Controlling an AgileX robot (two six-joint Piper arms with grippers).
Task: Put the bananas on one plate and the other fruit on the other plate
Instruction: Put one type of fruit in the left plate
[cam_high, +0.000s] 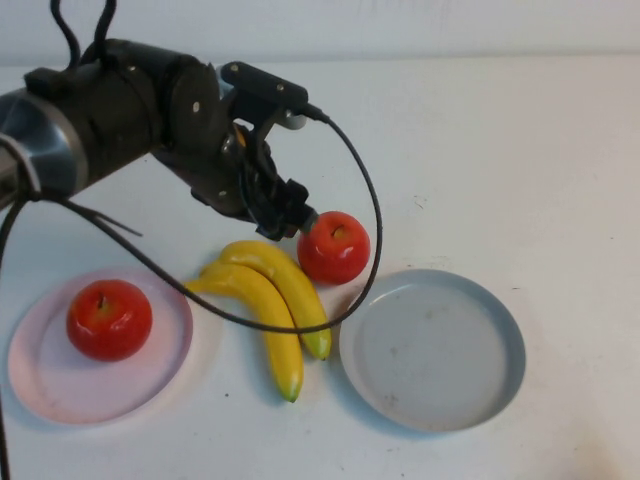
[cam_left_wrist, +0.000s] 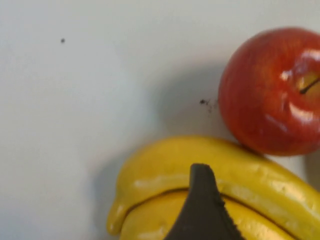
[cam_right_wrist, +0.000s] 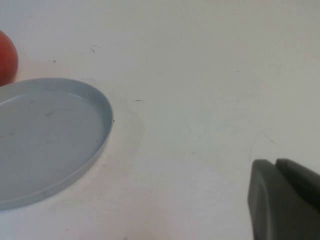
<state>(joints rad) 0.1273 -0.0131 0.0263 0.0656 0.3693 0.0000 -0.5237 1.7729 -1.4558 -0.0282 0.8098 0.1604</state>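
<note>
Already one glossy red apple (cam_high: 109, 319) sits on the pink plate (cam_high: 45, 385) at the left. Next, the left gripper (cam_high: 290, 218) hangs over the stem end of the smooth, curved bananas (cam_high: 272, 305), beside the second apple (cam_high: 333, 246); its jaws are apart. Rightward, the shallow grey plate (cam_high: 480, 385) awaits. The right gripper (cam_right_wrist: 282, 200) rests closed above the worktop (cam_high: 500, 150).

I see only a plain white worktop (cam_high: 520, 150) beneath it all; a few small dark specks (cam_left_wrist: 205, 102) mark its surface.
</note>
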